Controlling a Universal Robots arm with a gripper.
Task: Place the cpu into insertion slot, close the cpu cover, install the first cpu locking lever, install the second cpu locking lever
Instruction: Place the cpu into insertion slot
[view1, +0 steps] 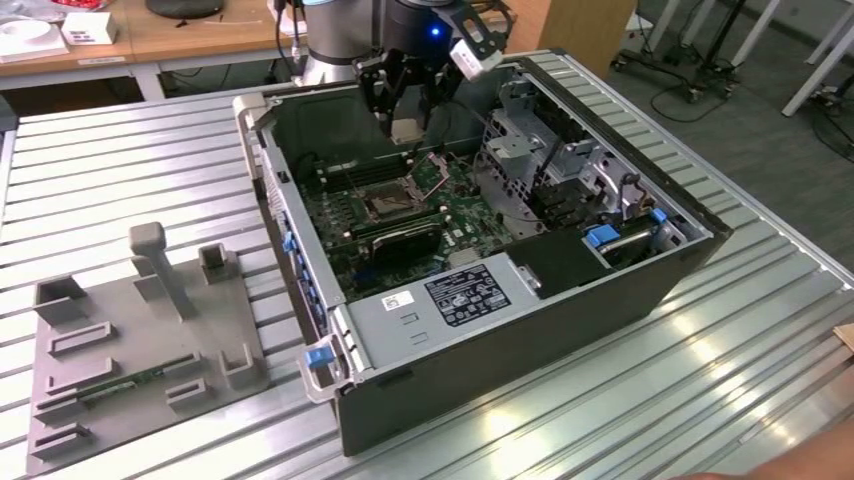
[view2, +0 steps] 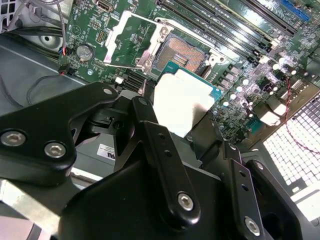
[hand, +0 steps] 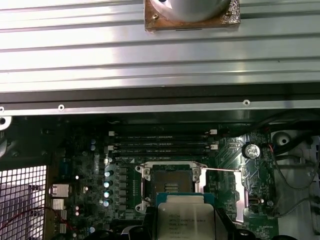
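Observation:
My gripper hangs inside the open computer case, shut on the cpu, a flat square chip with a silvery top. Its black fingers press on two opposite edges of the chip. In both wrist views the cpu hovers above the green motherboard, partly covering the near edge of the insertion slot. The insertion slot lies bare, its dark centre showing. The cpu cover is swung open to one side of the slot. In the exterior view the slot sits below the gripper.
The black case lies on its side on a ribbed metal table. Long black memory slots run beside the socket. A metal drive cage stands on the exterior view's right. A grey fixture plate lies on the exterior view's left.

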